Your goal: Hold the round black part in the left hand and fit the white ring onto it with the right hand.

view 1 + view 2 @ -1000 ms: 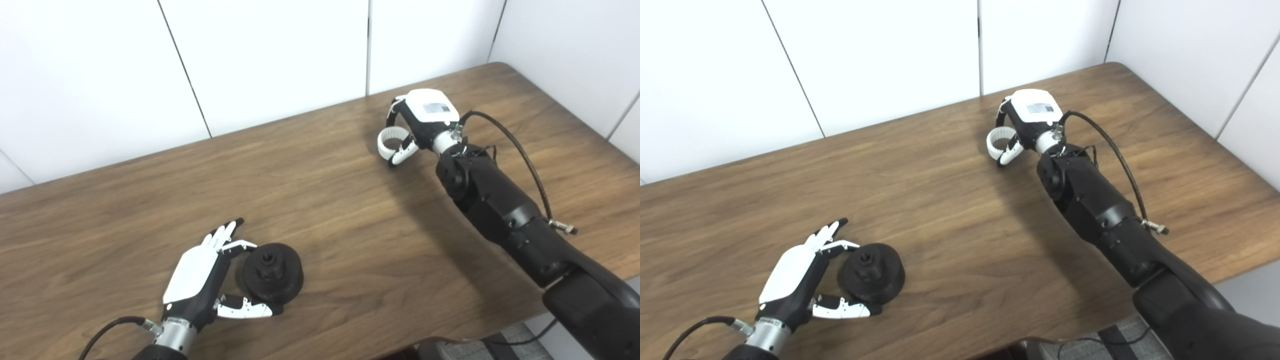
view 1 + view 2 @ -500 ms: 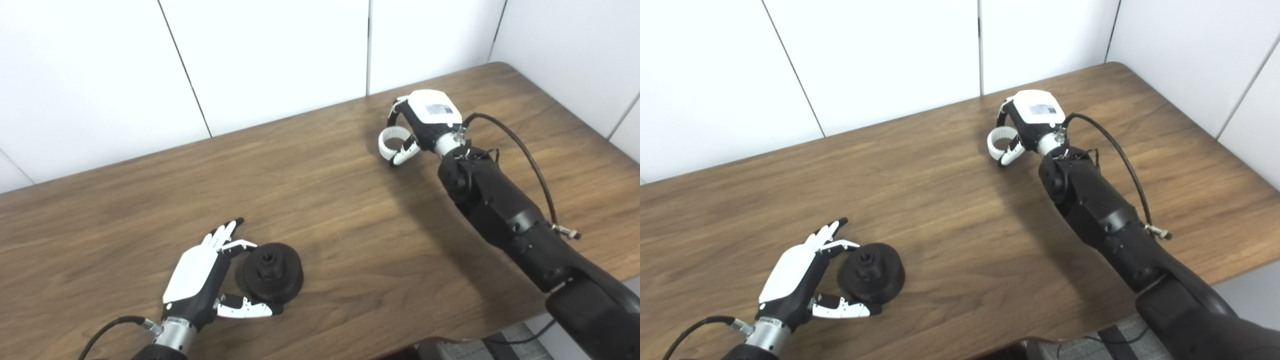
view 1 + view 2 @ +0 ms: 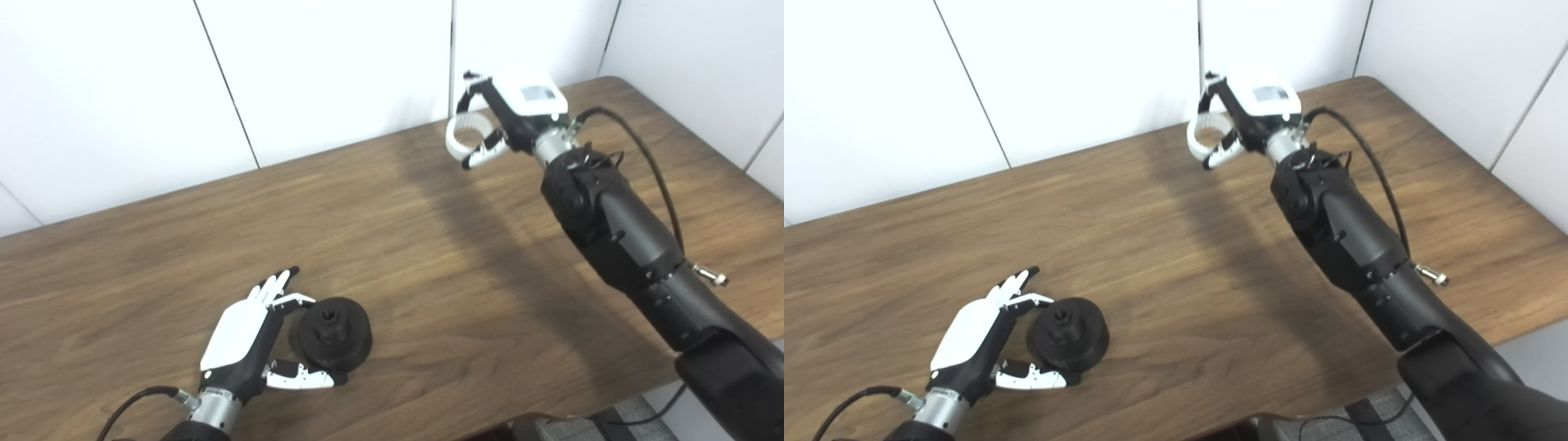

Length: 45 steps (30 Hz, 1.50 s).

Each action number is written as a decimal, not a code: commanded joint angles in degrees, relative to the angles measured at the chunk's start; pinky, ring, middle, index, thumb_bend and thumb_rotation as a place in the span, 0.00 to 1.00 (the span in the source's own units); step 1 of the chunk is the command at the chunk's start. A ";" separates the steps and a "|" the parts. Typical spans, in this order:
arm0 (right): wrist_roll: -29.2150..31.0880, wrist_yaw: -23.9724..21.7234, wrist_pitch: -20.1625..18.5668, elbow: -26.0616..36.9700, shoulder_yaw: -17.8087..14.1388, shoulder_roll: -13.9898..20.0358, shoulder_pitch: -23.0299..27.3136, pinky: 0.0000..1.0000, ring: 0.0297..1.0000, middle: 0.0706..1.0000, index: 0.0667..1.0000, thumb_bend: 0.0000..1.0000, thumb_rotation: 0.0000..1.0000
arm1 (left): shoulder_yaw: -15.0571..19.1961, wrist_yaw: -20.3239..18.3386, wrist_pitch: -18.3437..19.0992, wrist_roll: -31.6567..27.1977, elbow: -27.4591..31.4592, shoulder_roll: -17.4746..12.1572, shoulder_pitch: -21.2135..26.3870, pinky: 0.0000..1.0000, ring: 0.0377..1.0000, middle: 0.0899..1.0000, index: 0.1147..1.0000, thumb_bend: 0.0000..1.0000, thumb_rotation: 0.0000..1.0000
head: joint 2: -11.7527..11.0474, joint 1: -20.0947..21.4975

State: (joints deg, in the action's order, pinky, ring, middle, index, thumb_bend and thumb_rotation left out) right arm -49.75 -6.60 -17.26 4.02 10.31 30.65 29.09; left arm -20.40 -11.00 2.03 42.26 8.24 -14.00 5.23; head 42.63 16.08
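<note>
Robot arms reach over a brown wooden desk (image 3: pixel 429 245). Near the far edge, the right hand (image 3: pixel 517 110) holds a white ring (image 3: pixel 467 135) in the air, fingers and thumb closed on it. Well apart, near the front left, a round black part (image 3: pixel 334 334) sits on the desk. The left hand (image 3: pixel 245 343) cups it loosely, fingers spread, thumb (image 3: pixel 303 378) beside its base.

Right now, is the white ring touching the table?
Apart. In the left eye view the right hand holds the ring raised, seen against the far part of the table, above its top.
</note>
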 commanded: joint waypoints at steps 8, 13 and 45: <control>-0.25 -2.49 0.74 6.89 -2.33 0.86 2.26 0.91 0.84 0.85 0.46 0.52 0.16 | 0.24 0.56 0.65 1.92 0.53 0.11 1.81 1.00 1.00 1.00 0.57 0.96 0.38 | 0.41 -1.14; 0.34 -1.88 1.21 11.51 -3.22 -0.93 -1.46 0.85 0.82 0.84 0.46 0.52 0.16 | 0.55 0.79 0.87 1.67 0.00 0.71 2.52 1.00 1.00 1.00 0.57 0.96 0.36 | 0.51 -2.01; 4.44 -5.99 6.15 35.33 -4.54 -11.22 -27.10 0.87 0.82 0.82 0.46 0.52 0.15 | -0.82 0.44 3.97 5.20 -0.45 4.32 4.99 1.00 1.00 1.00 0.57 0.97 0.35 | 3.68 -16.83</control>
State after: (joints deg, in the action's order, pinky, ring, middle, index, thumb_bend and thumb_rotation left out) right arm -45.94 -13.07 -13.69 37.45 6.39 19.12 0.61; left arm -20.98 -11.20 5.93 46.32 7.26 -10.13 7.53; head 46.23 -0.69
